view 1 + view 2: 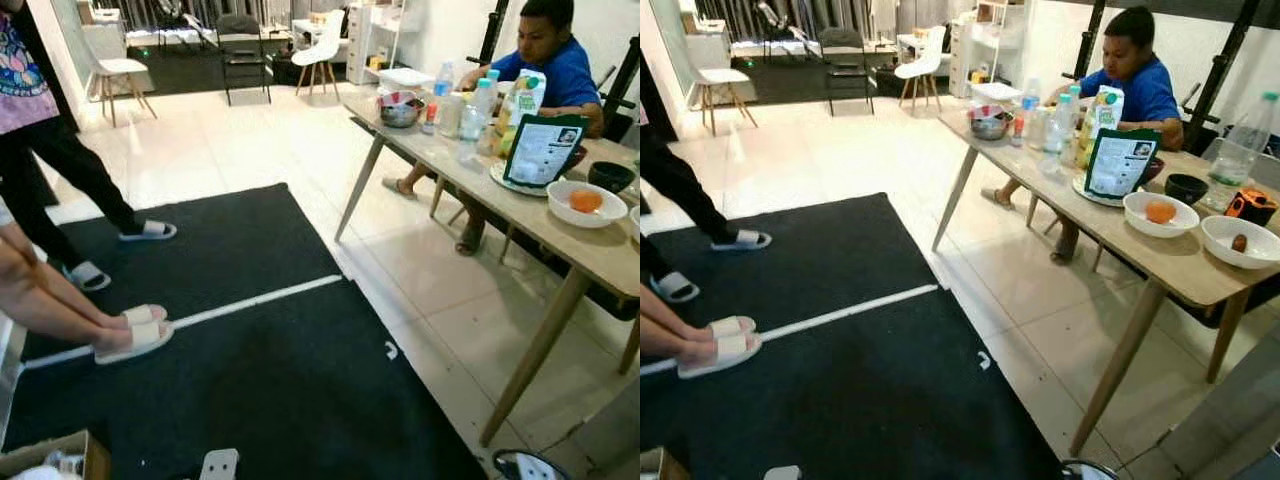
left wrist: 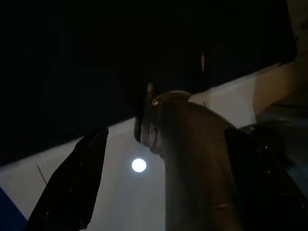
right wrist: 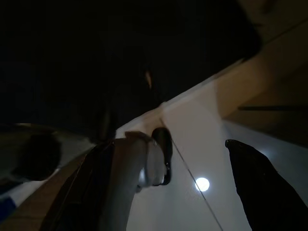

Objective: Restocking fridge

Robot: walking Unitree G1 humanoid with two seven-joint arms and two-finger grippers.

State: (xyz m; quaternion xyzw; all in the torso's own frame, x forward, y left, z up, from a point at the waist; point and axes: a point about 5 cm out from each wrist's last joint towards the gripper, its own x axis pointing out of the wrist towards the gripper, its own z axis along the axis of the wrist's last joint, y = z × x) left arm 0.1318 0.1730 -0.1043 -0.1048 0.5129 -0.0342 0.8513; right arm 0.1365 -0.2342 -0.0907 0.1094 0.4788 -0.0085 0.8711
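Wooden surface (image 1: 1180,262) carries the stock to be put away; no fridge in sight.

- Standing dark pouch (image 1: 1120,165), on a plate at the surface's middle: judged light and soft-sided, likely to buckle; take it low across the body. White label panel, print too small to read.
- Clear water bottles (image 1: 1058,128) beyond the pouch: heavier, slippery; grip mid-barrel.
- Green-and-white carton (image 1: 1104,112) behind the pouch: stiff; writing illegible.
- White bowl with an orange fruit (image 1: 1160,212) just nearer than the pouch: breakable.

Left end effector (image 2: 144,178) and right end effector (image 3: 192,183): dark fingers stand apart, nothing between them, both hanging idle.
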